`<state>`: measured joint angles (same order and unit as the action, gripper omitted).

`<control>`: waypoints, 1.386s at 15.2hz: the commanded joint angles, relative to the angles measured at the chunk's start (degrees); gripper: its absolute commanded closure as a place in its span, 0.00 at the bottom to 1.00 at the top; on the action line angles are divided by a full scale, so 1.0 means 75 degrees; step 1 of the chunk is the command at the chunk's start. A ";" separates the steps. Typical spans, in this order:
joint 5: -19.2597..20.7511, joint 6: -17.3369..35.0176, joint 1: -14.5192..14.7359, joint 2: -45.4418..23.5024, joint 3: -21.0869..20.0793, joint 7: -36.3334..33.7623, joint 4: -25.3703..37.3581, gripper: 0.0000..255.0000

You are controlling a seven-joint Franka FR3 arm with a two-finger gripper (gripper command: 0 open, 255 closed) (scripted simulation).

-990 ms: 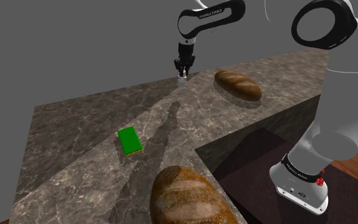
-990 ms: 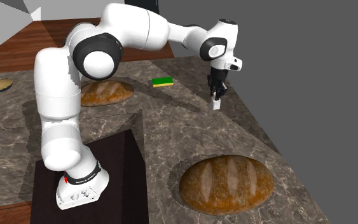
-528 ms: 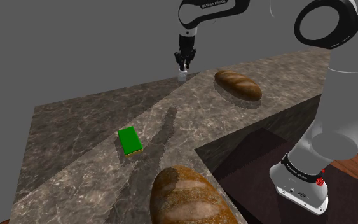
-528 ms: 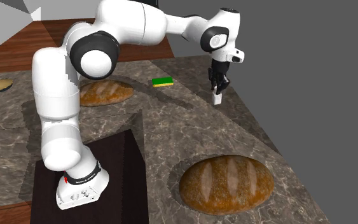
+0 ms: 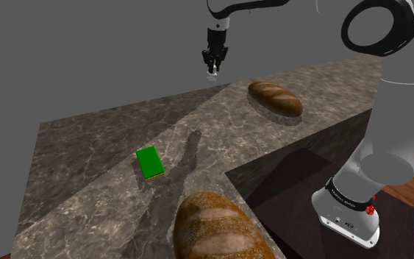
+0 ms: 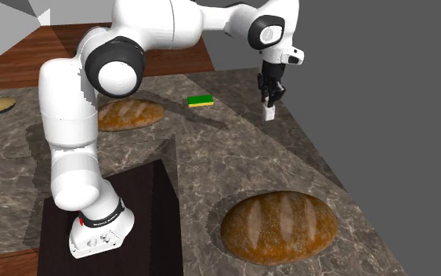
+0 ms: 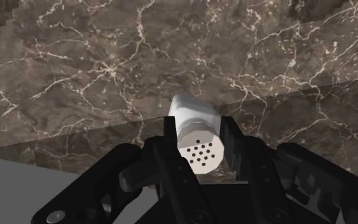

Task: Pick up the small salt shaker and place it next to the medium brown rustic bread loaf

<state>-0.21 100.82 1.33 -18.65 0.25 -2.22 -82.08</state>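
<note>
A small white salt shaker [image 7: 195,121] with a perforated cap is clasped between the two black fingers of my gripper [image 7: 199,141], which is shut on it. In the shoulder view the gripper [image 5: 213,66] holds the shaker [image 5: 212,73] in the air above the far edge of the marble counter [image 5: 95,147]. An elongated brown bread loaf [image 5: 275,98] lies on the counter to the shoulder view's right of the shaker. In the second exterior view the shaker [image 6: 269,113] hangs under the gripper [image 6: 269,99], and that loaf [image 6: 279,226] lies near the front.
A larger round-ended brown loaf [image 5: 216,228] lies at the counter's near end, seen again as the loaf [image 6: 131,114] behind the arm. A green sponge [image 5: 150,162] lies flat mid-counter. The dark stand [image 5: 301,176] carries the arm's base. Grey void lies beyond the far edge.
The gripper has risen with the salt shaker in it, lifting it from just above the counter surface to well clear of it. Loaves and sponge have not moved.
</note>
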 commanded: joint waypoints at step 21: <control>0.0149 0.0120 0.1652 0.1509 -0.1064 -0.2735 -0.1635 1.00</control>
<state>0.82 101.62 12.96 -7.35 -7.17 -21.31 -94.22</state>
